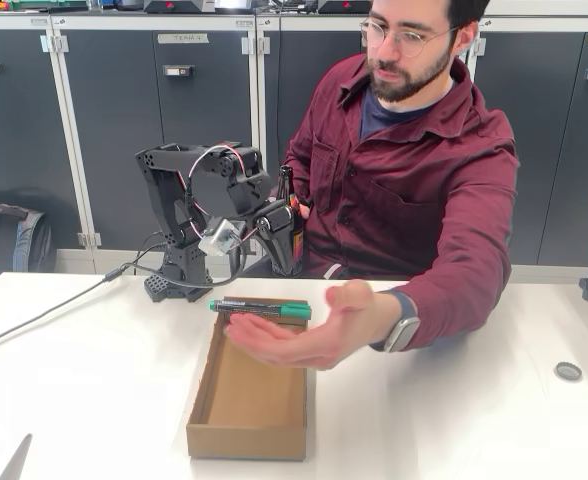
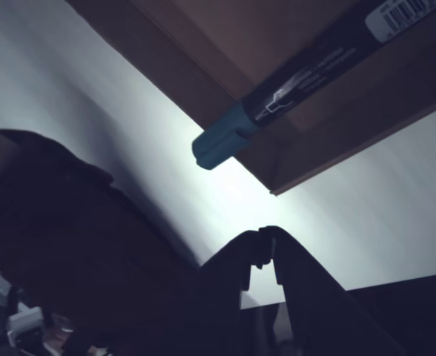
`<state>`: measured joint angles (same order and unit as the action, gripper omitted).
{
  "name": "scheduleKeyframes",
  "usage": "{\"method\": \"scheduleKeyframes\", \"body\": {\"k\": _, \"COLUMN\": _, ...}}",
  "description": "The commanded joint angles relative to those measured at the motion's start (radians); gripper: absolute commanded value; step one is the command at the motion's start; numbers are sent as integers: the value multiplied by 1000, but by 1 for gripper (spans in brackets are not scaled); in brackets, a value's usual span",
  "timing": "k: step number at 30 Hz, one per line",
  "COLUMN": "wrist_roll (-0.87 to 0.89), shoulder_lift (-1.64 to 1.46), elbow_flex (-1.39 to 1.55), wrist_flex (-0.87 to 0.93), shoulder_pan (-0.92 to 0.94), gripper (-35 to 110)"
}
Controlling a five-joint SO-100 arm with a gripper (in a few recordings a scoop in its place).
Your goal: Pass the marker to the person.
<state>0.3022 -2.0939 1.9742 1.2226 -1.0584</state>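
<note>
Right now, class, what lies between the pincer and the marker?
Only bare white table lies between the pincer and the marker, which rests on the cardboard box rim, as the wrist view shows.

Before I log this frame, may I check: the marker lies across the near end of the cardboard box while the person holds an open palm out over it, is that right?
Not quite: the marker lies across the far end of the cardboard box, the end nearest the robot's base, as the fixed view shows. The rest stands: the person's hand is held out, palm open, over the box.
</note>
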Motion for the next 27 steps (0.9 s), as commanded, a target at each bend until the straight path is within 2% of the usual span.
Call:
{"method": "scheduleKeyframes", "body": {"k": 1, "wrist_roll": 6, "shoulder_lift": -34, "elbow_flex": -3, "wrist_flex": -12, "shoulder_pan": -21, "gripper": -5}}
{"method": "scheduleKeyframes", "body": {"k": 5, "wrist_roll": 104, "shoulder_lift": -31, "elbow_flex": -49, "wrist_flex": 44, "shoulder_pan": -29, "gripper": -5}}
{"method": "scheduleKeyframes", "body": {"k": 7, "wrist_roll": 147, "shoulder_lift": -31, "elbow_flex": -77, "wrist_flex": 109, "shoulder_pan": -35, "gripper": 4}}
{"method": "scheduleKeyframes", "body": {"k": 8, "wrist_roll": 160, "shoulder_lift": -31, "elbow_flex": -84, "wrist_flex": 129, "shoulder_pan": -43, "gripper": 3}}
{"method": "scheduleKeyframes", "body": {"k": 10, "wrist_roll": 158, "shoulder_lift": -31, "elbow_flex": -98, "wrist_flex": 173, "shoulder_pan": -43, "gripper": -5}}
{"method": "scheduleKeyframes", "body": {"k": 22, "wrist_roll": 161, "shoulder_lift": 69, "elbow_flex": -175, "wrist_flex": 390, "shoulder_pan": 58, "gripper": -5}}
{"method": "scheduleKeyframes", "body": {"k": 27, "wrist_roll": 160, "shoulder_lift": 120, "elbow_flex": -173, "wrist_flex": 422, "shoulder_pan": 132, "gripper": -5}}
